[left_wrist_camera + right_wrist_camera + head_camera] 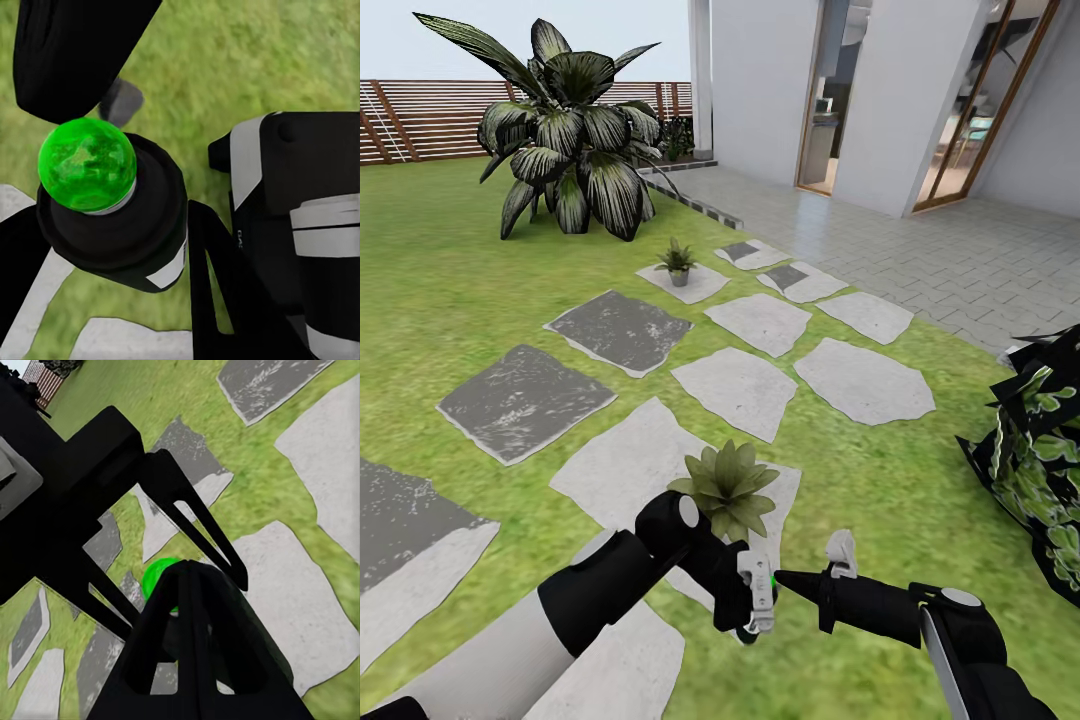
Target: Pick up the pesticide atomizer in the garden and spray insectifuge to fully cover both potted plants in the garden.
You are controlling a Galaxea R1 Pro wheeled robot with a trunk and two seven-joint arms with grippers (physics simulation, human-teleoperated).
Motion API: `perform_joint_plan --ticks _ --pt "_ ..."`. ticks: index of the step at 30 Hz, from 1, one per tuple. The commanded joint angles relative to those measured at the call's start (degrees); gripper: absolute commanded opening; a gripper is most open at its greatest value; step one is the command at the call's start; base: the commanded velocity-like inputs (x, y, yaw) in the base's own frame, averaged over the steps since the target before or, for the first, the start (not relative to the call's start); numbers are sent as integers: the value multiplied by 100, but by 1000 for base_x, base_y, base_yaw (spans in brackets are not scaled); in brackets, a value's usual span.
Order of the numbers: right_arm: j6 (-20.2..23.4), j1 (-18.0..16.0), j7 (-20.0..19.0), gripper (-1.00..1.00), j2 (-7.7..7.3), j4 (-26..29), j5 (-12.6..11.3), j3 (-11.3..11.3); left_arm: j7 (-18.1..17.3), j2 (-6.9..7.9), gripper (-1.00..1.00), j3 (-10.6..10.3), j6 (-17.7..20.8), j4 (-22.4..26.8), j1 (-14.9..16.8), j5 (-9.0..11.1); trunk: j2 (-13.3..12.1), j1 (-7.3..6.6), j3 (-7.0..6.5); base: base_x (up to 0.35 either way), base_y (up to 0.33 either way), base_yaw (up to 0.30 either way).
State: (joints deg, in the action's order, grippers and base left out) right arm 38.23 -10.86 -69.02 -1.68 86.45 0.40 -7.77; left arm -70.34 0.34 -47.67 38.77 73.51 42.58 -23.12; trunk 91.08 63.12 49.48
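A: Where is the pesticide atomizer (758,590) sitting right now?

B: It is hanging low in the head view, over the edge of a pale stepping stone (622,465) on the garden lawn (450,270). The left gripper (745,600) is clamping it, fingers closed around the body. In the left wrist view a glossy green part of the bottle (88,163) is showing.

A: And the right gripper (785,578)?

B: Its fingers are lying together in a point, holding nothing, the tip just beside the bottle.

A: The plants?

B: One potted plant (727,487) is standing on the stone right behind the left gripper. The other potted plant (678,262), in a small grey pot, is sitting well apart on a far stone, near the big striped-leaf palm (570,135).
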Motion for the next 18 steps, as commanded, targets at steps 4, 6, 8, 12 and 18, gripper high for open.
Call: perform_joint_plan --ticks 4,6,8,12,18 --pt "44 -3 -7 -100 1 -4 4 -5 -50 163 -100 53 9 -2 -139 -26 2 0 4 0 0 0" --pt "44 -3 -6 -100 1 0 4 -5 -50 230 -100 55 9 -3 -142 -26 2 0 4 0 0 0" --pt "44 -3 -6 -100 1 2 4 -5 -48 251 -100 55 8 -3 -142 -26 2 0 4 0 0 0" --pt "44 -3 -6 -100 1 3 4 -5 -44 272 -100 56 8 -3 -141 -26 2 0 4 0 0 0" --pt "44 -3 -11 -100 -2 3 -2 -79 -42 279 -100 56 8 -3 -138 -28 2 0 4 0 0 0"
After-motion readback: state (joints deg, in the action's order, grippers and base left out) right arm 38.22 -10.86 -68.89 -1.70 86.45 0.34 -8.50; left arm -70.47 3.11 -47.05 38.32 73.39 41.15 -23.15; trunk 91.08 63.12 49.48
